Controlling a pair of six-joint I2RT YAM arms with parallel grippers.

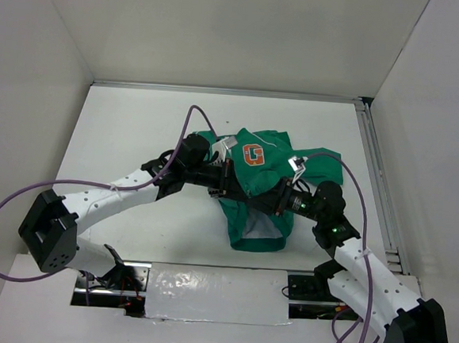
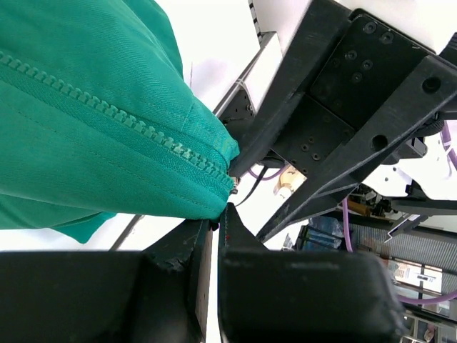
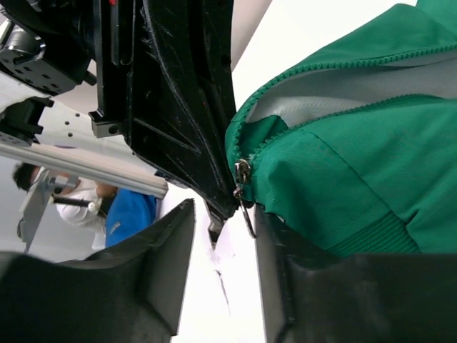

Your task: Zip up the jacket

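The green jacket (image 1: 261, 222) lies crumpled mid-table, its orange "G" patch (image 1: 253, 154) facing up. My left gripper (image 1: 230, 186) comes in from the left and is shut on the jacket's edge at the zipper's lower end (image 2: 218, 218); the zipper teeth (image 2: 107, 107) run up and left from there. My right gripper (image 1: 272, 200) faces it from the right, jaws apart. In the right wrist view the metal slider (image 3: 243, 174) sits at the zipper's base and its pull tab (image 3: 248, 218) hangs in the gap (image 3: 225, 214), close to the right finger (image 3: 285, 271). White lining (image 3: 343, 89) shows above.
White walls close in the table (image 1: 130, 124) at the back and on both sides, with a metal rail (image 1: 376, 175) along the right. Purple cables (image 1: 189, 125) loop over both arms. A white sheet (image 1: 212, 293) covers the near edge between the bases.
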